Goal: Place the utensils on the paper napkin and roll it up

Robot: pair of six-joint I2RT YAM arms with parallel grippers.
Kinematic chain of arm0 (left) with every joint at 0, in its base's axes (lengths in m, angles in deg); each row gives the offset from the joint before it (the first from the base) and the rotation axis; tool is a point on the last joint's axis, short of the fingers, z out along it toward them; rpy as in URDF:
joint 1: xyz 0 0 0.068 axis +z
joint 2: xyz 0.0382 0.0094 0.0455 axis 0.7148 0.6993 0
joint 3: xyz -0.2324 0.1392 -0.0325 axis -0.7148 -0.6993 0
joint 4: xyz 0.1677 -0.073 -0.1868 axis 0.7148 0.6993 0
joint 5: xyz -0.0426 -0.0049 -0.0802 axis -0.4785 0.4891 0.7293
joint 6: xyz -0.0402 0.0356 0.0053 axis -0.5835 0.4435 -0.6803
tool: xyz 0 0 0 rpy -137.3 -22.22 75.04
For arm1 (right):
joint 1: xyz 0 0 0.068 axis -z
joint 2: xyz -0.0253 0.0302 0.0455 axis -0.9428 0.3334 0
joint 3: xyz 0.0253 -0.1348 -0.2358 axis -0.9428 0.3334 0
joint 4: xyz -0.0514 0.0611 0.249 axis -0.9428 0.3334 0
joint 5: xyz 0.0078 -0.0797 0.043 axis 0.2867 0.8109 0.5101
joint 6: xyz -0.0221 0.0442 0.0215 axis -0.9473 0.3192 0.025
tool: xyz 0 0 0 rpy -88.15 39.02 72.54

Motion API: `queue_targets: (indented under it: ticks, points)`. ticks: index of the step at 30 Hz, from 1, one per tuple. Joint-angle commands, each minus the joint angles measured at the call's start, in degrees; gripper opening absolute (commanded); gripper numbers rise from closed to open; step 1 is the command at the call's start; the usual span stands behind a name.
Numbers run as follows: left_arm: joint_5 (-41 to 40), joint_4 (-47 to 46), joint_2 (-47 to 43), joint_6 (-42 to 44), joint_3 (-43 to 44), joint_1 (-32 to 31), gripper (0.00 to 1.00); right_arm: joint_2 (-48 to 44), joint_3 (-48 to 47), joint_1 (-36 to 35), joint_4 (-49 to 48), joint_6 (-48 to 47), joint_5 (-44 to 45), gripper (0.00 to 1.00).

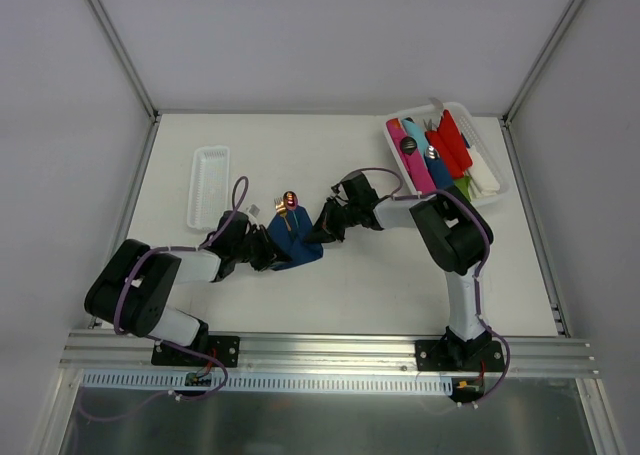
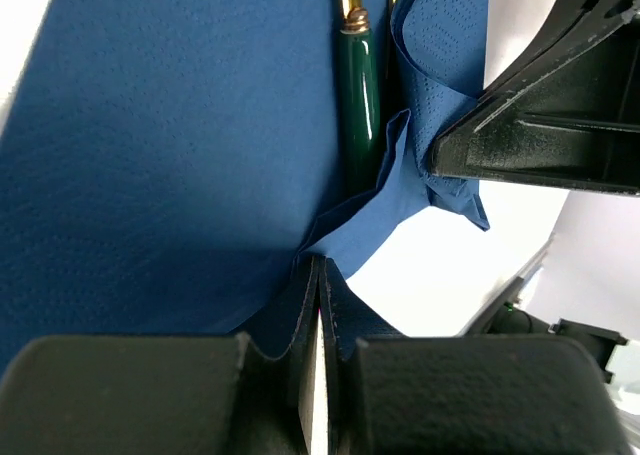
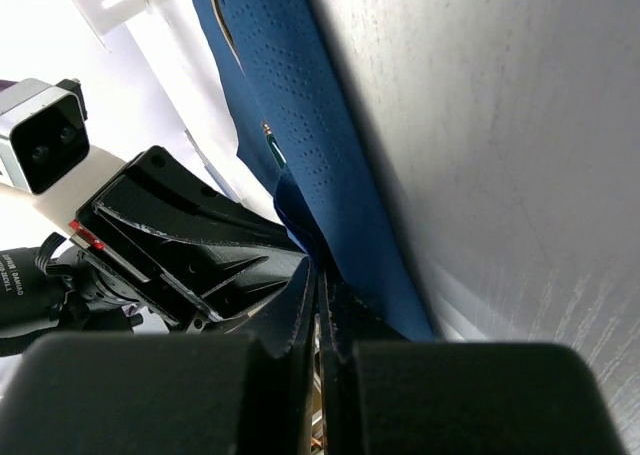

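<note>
The dark blue paper napkin (image 1: 295, 240) lies bunched and partly folded at the table's middle, between my two grippers. A copper-red utensil head (image 1: 290, 199) sticks out of its far end. In the left wrist view a dark green utensil handle (image 2: 358, 95) with a gold collar lies in a fold of the napkin (image 2: 170, 145). My left gripper (image 1: 262, 252) (image 2: 318, 267) is shut, pinching a napkin corner. My right gripper (image 1: 322, 231) (image 3: 318, 280) is shut on the napkin's (image 3: 300, 125) opposite edge, its black body (image 2: 545, 115) close to the left one.
A narrow white tray (image 1: 209, 185) lies at the back left. A white bin (image 1: 498, 180) at the back right holds pink, red, blue and white napkins with utensils. Grey walls close the table in on three sides.
</note>
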Motion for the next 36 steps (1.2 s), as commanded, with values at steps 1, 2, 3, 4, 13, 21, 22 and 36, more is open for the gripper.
queue_targets:
  ticks: [1, 2, 3, 4, 13, 21, 22, 36]
  points:
    - [-0.96, 0.84, 1.90, 0.32, 0.62, 0.80, 0.00, -2.24, -2.26, -0.07, -0.04, -0.56, -0.12, 0.00]
    - [-0.87, 1.02, 2.34, 0.40, 0.80, 0.80, 0.00, -2.59, -2.27, -0.07, -0.39, -0.38, -0.12, 0.00]
    - [-0.61, 1.11, 3.12, 0.49, 1.15, 0.71, 0.00, -2.85, -2.18, -0.24, -1.01, 0.32, -0.12, 0.00]
    - [-0.43, 1.11, 3.39, 0.49, 1.24, 0.80, 0.00, -3.29, -2.18, -0.33, -1.36, 0.67, -0.04, 0.00]
    - [-0.16, 1.55, 4.10, 0.84, 1.68, 0.71, 0.00, -2.86, -2.53, -2.09, -4.70, 5.42, 0.23, 0.00]
    - [-0.08, 1.72, 4.36, 1.19, 1.68, 0.71, 0.00, -0.57, -2.44, -4.10, -9.18, 11.04, 0.58, 0.00]
    - [-0.08, 1.81, 4.36, 1.11, 1.68, 0.71, 0.00, 0.04, -2.44, -4.28, -9.80, 11.66, 0.49, 0.00]
    - [0.36, 1.99, 2.00, 1.28, 0.98, 0.80, 0.00, 4.96, -2.97, -5.34, -12.61, 13.16, 1.63, 0.00]
